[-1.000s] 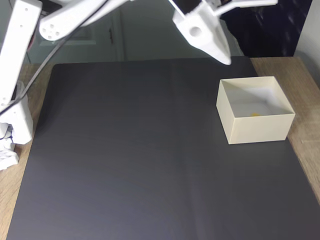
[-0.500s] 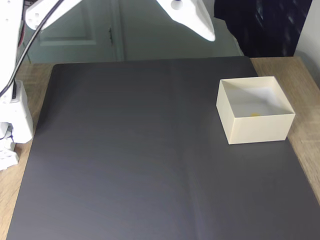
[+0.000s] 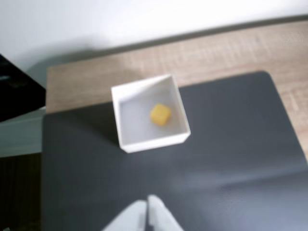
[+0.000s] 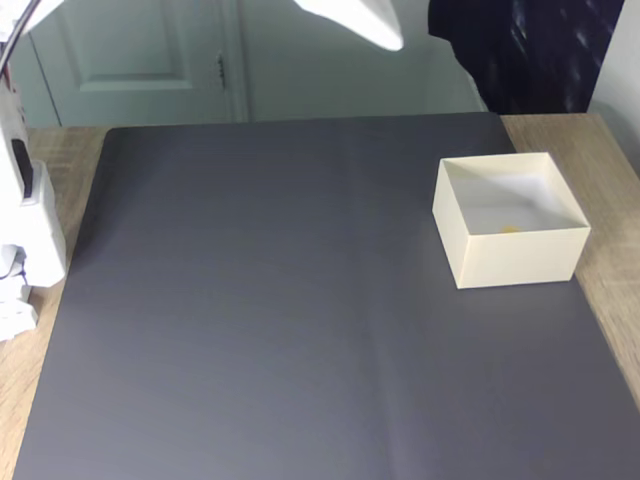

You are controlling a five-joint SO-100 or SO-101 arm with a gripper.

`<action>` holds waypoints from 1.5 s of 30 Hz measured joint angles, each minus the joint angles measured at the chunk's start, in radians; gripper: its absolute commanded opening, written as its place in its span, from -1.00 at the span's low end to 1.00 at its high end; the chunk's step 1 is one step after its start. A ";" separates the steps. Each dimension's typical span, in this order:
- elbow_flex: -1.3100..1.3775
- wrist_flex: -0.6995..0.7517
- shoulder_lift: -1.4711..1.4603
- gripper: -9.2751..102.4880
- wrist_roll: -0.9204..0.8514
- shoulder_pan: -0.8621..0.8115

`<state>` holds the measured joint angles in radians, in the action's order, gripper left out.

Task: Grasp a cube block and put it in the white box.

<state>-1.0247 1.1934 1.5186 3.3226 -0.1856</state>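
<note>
Sitting inside the white box (image 3: 126, 140), on its pale floor right of centre in the wrist view: cube block (image 3: 160, 115), bright yellow, small, rounded edges, slightly blurred. Seen in the fixed view as just a yellow sliver (image 4: 510, 229) above the near wall of the box (image 4: 515, 262). No writing, brand or label readable anywhere.

Box square, open-topped, thin cream-white walls, matte, smooth inside; standing upright on a dark grey mat (image 4: 260, 300), near its right edge in the fixed view. Mat smooth, rectangular with rounded corners, faint crease lines across it. Under the mat, a light wood-grain surface (image 4: 612, 270), bare along the mat's edges.

Poking in at the bottom edge of the wrist view: gripper (image 3: 147, 204), white plastic, jaws pressed together with only a thin seam between, gripping nothing, well apart from the box. At the top edge of the fixed view, one white pointed tip (image 4: 375, 32), high above the mat.

White arm base (image 4: 30, 225) at the left edge of the fixed view. Behind, pale panelled door (image 4: 130, 50) and dark cloth (image 4: 520, 50).
</note>
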 measured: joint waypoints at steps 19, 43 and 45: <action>-0.847 -0.222 0.689 -0.84 -0.126 0.058; -1.582 -0.235 1.595 -0.84 -0.275 -0.002; -1.637 -0.235 1.674 -0.84 -0.282 -0.006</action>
<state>-2.6615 0.9587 3.1922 3.0403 -0.1917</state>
